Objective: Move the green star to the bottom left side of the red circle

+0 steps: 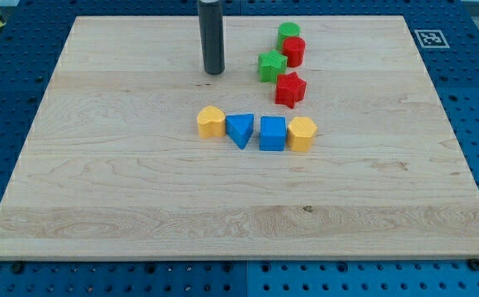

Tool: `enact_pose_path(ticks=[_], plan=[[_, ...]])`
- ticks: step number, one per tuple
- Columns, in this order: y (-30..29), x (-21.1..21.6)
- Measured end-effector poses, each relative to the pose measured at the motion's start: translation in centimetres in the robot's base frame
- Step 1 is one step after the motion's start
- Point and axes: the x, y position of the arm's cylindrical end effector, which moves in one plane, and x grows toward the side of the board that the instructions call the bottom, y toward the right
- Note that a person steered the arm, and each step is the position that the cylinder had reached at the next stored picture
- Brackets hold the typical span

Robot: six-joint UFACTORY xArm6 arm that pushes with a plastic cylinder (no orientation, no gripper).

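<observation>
The green star [271, 66] lies near the view's top, right of centre. It touches the red circle [294, 51] at that circle's lower left. A green circle [288, 34] sits just above the red circle. A red star [289, 89] lies just below the green star, to its right. My tip [214, 71] rests on the board to the left of the green star, with a clear gap between them.
A row of blocks lies at mid-board: a yellow heart [211, 121], a blue triangle [240, 129], a blue cube [272, 133] and a yellow hexagon [302, 134]. The wooden board [99, 190] sits on a blue pegboard table.
</observation>
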Motion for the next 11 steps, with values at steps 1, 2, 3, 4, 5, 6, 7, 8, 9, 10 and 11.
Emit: enact_pose_path(ticks=[1,2,3,4,5,6,7,8,9,10,11], plan=[[0.3,-0.7],[1.4,-0.7],[2.0,-0.7],[3.3,-0.7],[4.8,-0.7],[5.7,-0.7],[7.1,-0.7],[8.2,-0.7],[7.3,-0.6],[3.4,0.0],[2.9,1.0]])
